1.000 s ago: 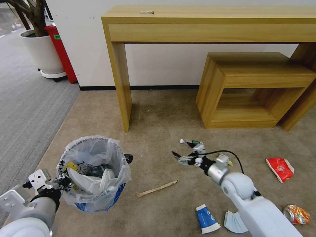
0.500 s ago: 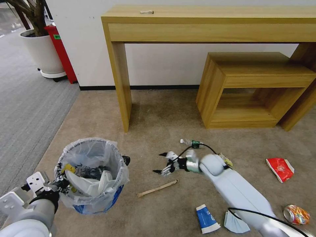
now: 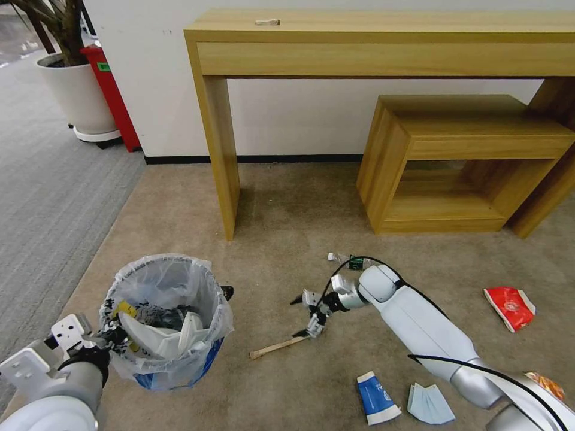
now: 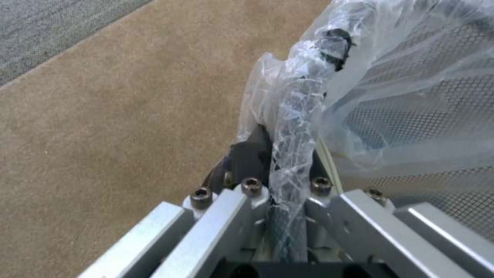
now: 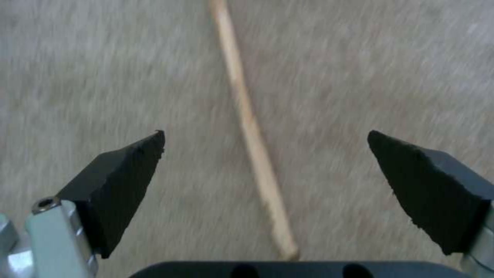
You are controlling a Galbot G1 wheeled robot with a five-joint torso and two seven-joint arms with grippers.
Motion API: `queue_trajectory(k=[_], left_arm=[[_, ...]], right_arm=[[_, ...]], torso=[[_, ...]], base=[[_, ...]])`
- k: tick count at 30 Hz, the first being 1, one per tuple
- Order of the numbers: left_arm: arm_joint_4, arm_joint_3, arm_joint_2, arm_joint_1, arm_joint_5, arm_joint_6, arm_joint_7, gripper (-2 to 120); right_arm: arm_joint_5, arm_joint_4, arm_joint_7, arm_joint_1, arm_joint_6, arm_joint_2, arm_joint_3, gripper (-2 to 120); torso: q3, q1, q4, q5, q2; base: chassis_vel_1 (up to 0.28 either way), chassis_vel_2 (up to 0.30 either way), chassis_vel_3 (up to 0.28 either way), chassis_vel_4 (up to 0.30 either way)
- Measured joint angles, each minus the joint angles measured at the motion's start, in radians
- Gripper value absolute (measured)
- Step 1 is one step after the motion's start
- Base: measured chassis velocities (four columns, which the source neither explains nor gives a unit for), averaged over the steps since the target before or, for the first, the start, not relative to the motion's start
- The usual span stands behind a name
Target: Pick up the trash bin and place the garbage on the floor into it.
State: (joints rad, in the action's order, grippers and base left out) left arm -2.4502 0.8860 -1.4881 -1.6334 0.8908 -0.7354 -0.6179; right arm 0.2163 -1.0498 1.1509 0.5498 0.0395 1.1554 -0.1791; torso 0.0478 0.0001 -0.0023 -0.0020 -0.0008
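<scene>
The blue trash bin (image 3: 165,326), lined with a whitish bag, holds white slippers (image 3: 162,336). My left gripper (image 3: 111,338) is shut on its rim. In the left wrist view the fingers (image 4: 247,154) pinch the bag-covered rim (image 4: 303,108). My right gripper (image 3: 298,317) is open and points down over the wooden stick (image 3: 278,347) on the beige floor (image 3: 287,203). In the right wrist view the stick (image 5: 247,119) runs between the spread tips of the right gripper (image 5: 265,135). The bottle (image 3: 350,261), red wrapper (image 3: 509,306), blue-white cup (image 3: 376,400), mask (image 3: 428,404) and orange can (image 3: 546,384) lie on the floor.
A wooden desk (image 3: 383,42) stands against the wall with one leg (image 3: 220,155) beyond the bin. A low wooden shelf (image 3: 461,161) sits under it at the right. Grey ribbed carpet (image 3: 48,191), a plant pot (image 3: 75,96) and a tall red box (image 3: 111,96) are at the left.
My right arm swung left and down, from beside the bottle to over the stick, with the gripper still open. The bin and left gripper shifted slightly toward me.
</scene>
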Motion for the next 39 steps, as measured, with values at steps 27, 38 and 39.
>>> queue_trajectory(k=[27,38,39], left_arm=[[0.008,-0.007,0.008,0.004,-0.007,0.006,0.003,1],[-0.005,-0.001,0.002,-0.009,-0.007,0.011,0.004,1],[-0.006,-0.001,0.002,-0.009,-0.007,0.011,0.004,1]], right_arm=[[0.189,0.124,-0.025,0.008,0.055,0.122,0.011,80],[0.285,0.148,-0.037,0.032,0.077,0.142,0.058,75],[0.297,0.149,-0.040,0.034,0.080,0.142,0.063,75]], torso=[[0.000,0.000,0.0002,-0.0001,0.000],[0.000,0.000,0.0002,0.0000,0.000],[0.000,0.000,0.0001,0.0000,0.000]], base=[[0.000,0.000,0.000,0.000],[0.000,0.000,0.000,0.000],[0.000,0.000,0.000,0.000]])
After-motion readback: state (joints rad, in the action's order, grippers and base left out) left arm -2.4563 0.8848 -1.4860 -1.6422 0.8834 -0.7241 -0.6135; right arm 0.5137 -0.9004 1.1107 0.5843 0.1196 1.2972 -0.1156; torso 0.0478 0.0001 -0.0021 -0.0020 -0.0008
